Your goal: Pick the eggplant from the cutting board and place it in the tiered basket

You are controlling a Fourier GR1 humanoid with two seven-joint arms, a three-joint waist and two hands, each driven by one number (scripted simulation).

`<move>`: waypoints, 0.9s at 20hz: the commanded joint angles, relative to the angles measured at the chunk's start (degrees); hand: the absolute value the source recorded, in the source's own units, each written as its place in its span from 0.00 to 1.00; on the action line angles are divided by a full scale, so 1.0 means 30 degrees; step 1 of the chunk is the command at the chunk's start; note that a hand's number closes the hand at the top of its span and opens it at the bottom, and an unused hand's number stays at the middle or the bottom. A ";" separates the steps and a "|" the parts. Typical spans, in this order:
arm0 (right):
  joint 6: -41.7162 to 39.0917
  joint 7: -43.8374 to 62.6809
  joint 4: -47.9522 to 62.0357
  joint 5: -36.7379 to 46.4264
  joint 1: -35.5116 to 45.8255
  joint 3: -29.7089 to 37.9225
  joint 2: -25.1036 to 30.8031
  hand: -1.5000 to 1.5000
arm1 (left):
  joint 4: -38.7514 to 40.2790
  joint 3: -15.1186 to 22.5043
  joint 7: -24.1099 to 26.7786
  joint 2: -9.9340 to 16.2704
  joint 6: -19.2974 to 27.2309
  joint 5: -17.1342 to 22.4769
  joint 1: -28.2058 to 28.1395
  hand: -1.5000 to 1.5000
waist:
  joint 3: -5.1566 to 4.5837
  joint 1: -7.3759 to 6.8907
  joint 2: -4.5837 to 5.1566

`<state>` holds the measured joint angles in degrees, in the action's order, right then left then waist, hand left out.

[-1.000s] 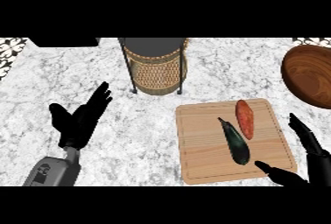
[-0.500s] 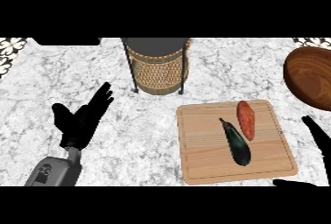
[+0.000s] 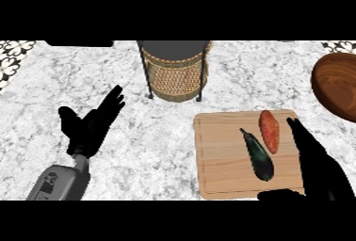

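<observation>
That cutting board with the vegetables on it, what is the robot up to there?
The robot's right hand is open over the right side of the cutting board, fingers straight, beside the dark eggplant but not holding it. The eggplant lies on the board next to an orange sweet potato. The tiered basket, where the eggplant should go, stands behind the board. The left hand rests open at the left.

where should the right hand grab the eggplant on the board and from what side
Probably around the thick lower half of the eggplant, coming from the right, where the open right hand is. It lies flat on the cutting board, stem toward the tiered basket, and the sweet potato crowds its upper right, so the lower end leaves more room.
</observation>
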<state>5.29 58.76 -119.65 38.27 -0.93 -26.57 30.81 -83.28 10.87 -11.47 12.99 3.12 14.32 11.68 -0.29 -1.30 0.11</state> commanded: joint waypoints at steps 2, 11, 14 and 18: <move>-0.2611 0.5157 0.1918 0.2857 0.2801 -0.2556 -0.2675 0.00 | -0.0193 0.0055 0.0267 0.0006 -0.0225 -0.0141 -0.0596 0.50 | 0.0039 -0.0095 -0.0003; -0.3985 0.4657 0.3698 0.3337 0.2330 -0.1732 -0.4848 0.00 | -0.0442 -0.0705 -0.0100 0.0216 -0.0490 -0.0152 -0.0635 0.50 | 0.0088 0.0405 -0.0059; -0.3576 0.4163 0.5855 0.3908 0.2244 -0.1921 -0.6040 0.00 | -0.0549 -0.0361 -0.0150 -0.0477 0.0042 -0.0447 -0.0786 0.50 | 0.0093 0.0381 -0.0043; -0.3503 0.3886 0.5972 0.5221 0.1613 -0.1709 -0.6498 0.00 | -0.0667 -0.1240 -0.0321 0.0169 -0.0602 -0.0228 -0.0438 0.50 | 0.0091 0.0424 -0.0056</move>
<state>-3.84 64.02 -102.82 51.39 4.41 -32.15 13.43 -83.93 8.93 -11.79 12.24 2.35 13.19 10.48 -0.03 -0.08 -0.01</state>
